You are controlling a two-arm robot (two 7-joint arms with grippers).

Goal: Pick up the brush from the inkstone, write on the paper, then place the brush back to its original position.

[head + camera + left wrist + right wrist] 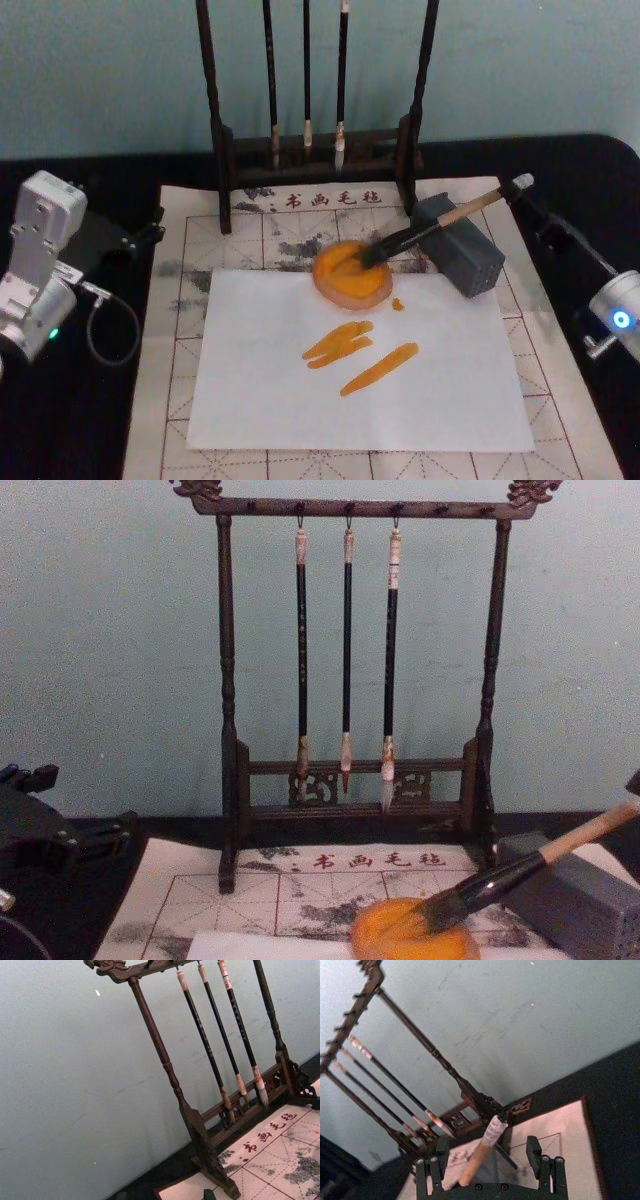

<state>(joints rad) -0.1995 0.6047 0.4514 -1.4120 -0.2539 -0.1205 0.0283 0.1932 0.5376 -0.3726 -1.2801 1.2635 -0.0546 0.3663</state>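
Right hand [492,1170] open around the wooden brush [432,226] handle, bristles on the orange inkstone [351,272]; left hand open and empty.

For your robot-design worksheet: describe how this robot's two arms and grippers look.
The left arm is boxy silver-white metal with a green light, a looped grey cable and black end parts. The right arm is silver with a blue light. The right gripper has black fingers with small round fasteners.

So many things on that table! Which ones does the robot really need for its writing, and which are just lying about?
Needed:
- brush, lying across the grey block, bristles in the orange dish
- paper, bearing orange strokes
- right gripper, open around the brush handle

Lying about:
- rack with three thin brushes
- gridded mat
- left gripper, parked aside
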